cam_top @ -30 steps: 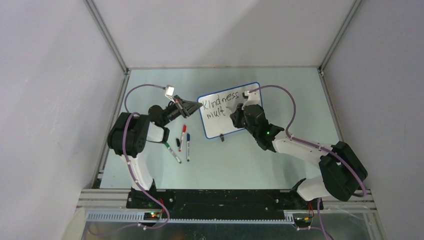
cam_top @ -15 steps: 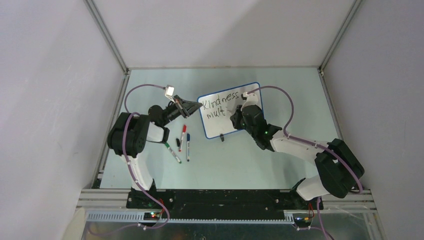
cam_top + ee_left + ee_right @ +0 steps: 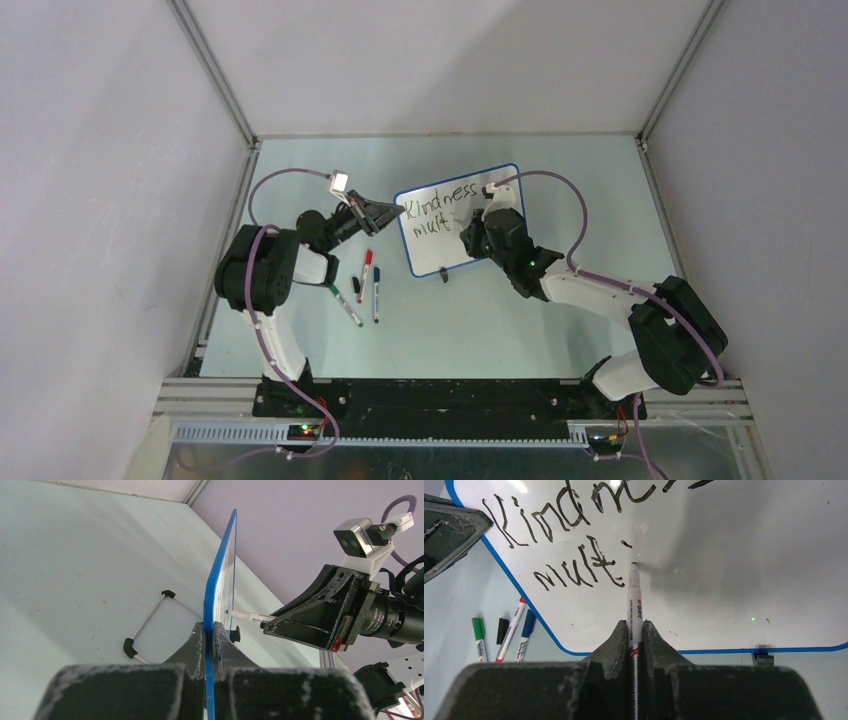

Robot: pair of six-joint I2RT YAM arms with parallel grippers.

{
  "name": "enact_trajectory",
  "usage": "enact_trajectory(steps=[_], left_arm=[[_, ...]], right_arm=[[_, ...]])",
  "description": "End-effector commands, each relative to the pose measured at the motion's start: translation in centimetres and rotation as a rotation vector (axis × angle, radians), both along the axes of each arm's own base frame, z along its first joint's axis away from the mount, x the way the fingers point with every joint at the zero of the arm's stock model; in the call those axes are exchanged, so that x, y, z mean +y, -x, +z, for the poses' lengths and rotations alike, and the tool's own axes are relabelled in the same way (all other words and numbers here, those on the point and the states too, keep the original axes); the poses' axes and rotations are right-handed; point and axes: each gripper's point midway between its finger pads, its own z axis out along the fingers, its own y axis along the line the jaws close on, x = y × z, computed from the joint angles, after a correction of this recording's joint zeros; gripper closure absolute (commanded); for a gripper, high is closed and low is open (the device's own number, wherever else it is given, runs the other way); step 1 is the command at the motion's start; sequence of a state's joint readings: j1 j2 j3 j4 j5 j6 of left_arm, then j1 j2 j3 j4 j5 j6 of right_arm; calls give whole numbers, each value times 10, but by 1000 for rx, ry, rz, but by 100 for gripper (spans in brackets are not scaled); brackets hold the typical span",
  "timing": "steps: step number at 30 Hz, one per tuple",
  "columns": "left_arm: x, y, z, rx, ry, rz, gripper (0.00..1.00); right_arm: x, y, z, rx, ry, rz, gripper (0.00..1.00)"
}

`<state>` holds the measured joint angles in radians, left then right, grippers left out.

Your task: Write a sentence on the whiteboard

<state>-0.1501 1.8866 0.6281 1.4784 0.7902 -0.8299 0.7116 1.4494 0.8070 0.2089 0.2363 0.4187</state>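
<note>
My right tool (image 3: 635, 626) is shut tight on the black marker (image 3: 633, 597). The marker runs straight out from the jaws, tip forward, at or just off the whiteboard (image 3: 744, 570); I cannot tell whether it touches. My left tool (image 3: 209, 632) is closed on the board's left edge, pinching the blue rim to steady it. The board stands propped on the surface (image 3: 600, 190) between my two arms, its long side running left to right. The sentence (image 3: 574, 570) reads "Kindness" above "mult". The tip sits just right of the "t", under a small dot, so I judge that the remaining letters belong to the right along that second line, over bare white. Both lines climb slightly rightward in the wrist view
</note>
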Motion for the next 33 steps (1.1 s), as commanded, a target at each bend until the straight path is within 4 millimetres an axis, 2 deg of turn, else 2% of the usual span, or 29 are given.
enact_trajectory(steps=[1,26,33], left_arm=[[2,4,24,-127,-12,4,100],[2,5,25,-131,-12,5,100],[3,4,25,-131,-13,6,100]], right_arm=[[3,-11,14,-23,-25,-18,100],[-1,6,-7,76,11,-44,100],[-2,6,-1,60,6,-44,100]])
